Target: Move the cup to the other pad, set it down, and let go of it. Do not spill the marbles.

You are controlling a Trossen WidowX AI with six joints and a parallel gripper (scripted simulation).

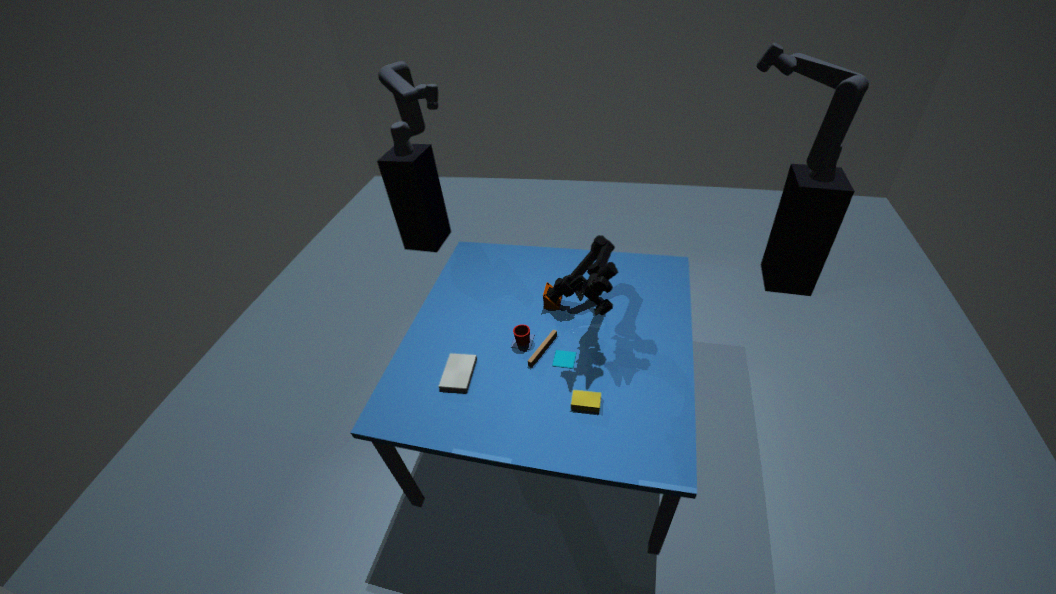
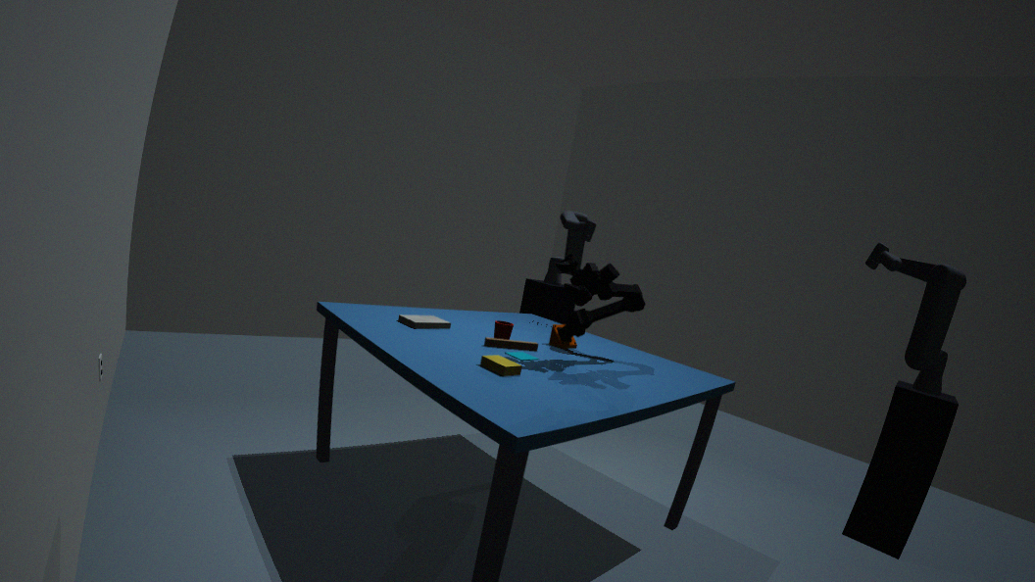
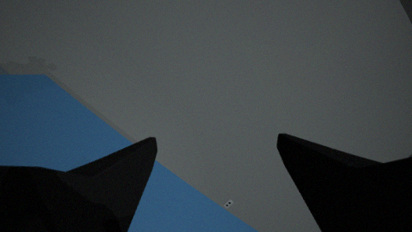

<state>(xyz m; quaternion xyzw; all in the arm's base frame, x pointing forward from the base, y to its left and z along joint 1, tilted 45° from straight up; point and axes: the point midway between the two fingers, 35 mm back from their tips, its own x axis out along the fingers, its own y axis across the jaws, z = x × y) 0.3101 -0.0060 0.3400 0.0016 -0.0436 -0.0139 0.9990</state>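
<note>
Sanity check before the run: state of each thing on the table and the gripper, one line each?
cup: upright on the table, not held, apart from the gripper; marbles not discernible
gripper: open, nothing between the fingers, well above the table
wooden bar: lying flat, beside the cup
cyan pad: flat, nothing on it
yellow block: lying flat
white block: lying flat

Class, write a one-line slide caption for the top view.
Open gripper waits behind the red cup, with a wooden bar between cup and cyan pad.
</note>
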